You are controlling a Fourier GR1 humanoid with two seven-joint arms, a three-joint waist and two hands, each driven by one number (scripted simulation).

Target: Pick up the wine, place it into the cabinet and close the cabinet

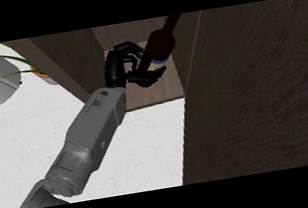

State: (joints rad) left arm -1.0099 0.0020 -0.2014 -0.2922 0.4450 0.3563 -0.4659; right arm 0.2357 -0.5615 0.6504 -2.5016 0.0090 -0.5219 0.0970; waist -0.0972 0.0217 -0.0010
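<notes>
Inside the open dark wooden cabinet (157, 93), the left hand (122, 65) curls its fingers beside the dark glass wine bottle (159, 47), which looks heavy, slick, breakable, best gripped mid-body.

Cabinet (262, 109): dark wood, visible grain, matt. Counter (14, 143): white, faintly marbled, smooth. Wine bottle (159, 44): dark, glassy. Hand (125, 67): black, slight sheen; forearm (94, 130) grey, smooth.

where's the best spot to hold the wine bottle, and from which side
Around the wide lower body of the wine bottle, from its left. It stands tilted inside the cabinet, neck leaning away, with the open door blocking its right. The left hand curls there now.
</notes>
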